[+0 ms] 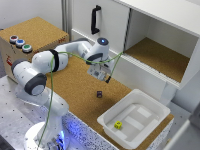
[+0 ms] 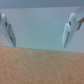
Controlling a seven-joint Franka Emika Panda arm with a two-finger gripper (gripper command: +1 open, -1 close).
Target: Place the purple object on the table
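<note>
The purple object (image 1: 99,93) lies alone on the cork table (image 1: 75,95), towards the near side, just to the exterior view's left of the white tray (image 1: 107,120) that holds a small yellow cube (image 1: 118,125). The pincer (image 1: 102,75) hangs above the table, farther back than the block and apart from it. In the wrist view its fingers (image 2: 6,30) stand wide apart with nothing between them.
</note>
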